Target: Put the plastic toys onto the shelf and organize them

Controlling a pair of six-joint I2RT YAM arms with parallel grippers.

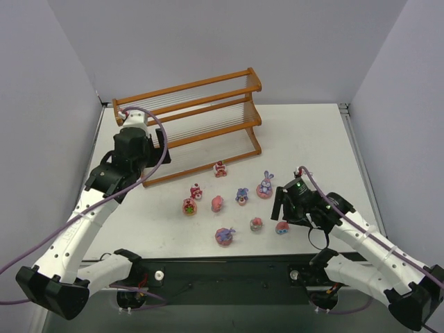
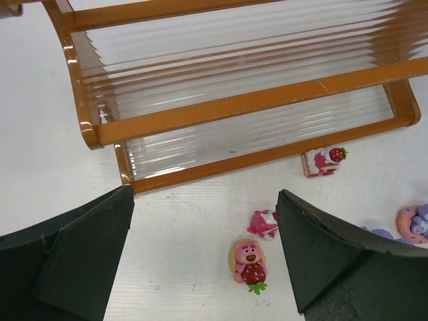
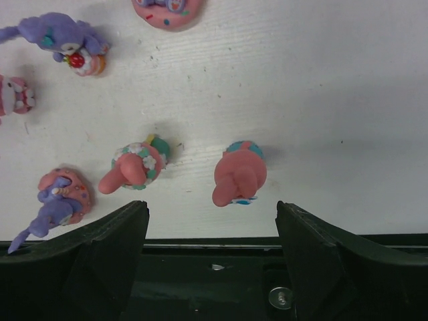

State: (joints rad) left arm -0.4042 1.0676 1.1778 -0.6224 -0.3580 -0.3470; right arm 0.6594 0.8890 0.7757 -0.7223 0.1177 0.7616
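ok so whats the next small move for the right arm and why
Probably ease the right tool down over the pink toy and close on it. The jaws stand open, that toy sits on the table just ahead between them and is not gripped, and the shelf shows no toys on it yet.

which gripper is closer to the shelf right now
Left. The left gripper hovers just in front of the left end of the shelf; the right gripper is well away, over the toys.
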